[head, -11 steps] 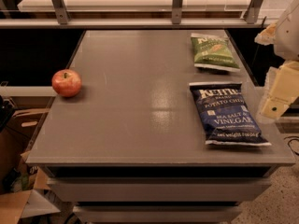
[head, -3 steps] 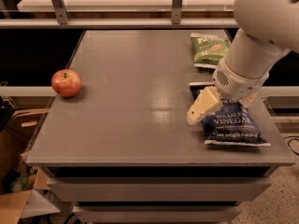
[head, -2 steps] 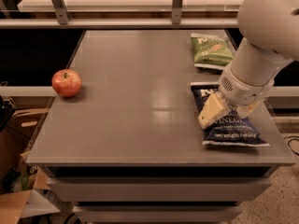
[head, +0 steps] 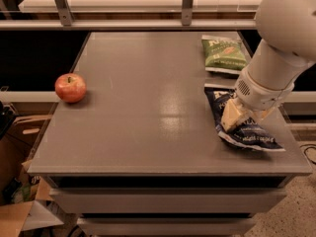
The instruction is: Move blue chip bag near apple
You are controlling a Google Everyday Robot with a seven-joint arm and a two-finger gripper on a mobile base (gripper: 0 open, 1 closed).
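The gripper (head: 232,116) rests on the middle of the blue chip bag (head: 252,133), which lies near the right front corner of the bench (head: 148,107) with its long axis running back to front. Whether the gripper has clamped the bag, I cannot tell. The apple (head: 70,87) sits well apart at the left edge, so the move ahead is likely a long carry straight leftwards.
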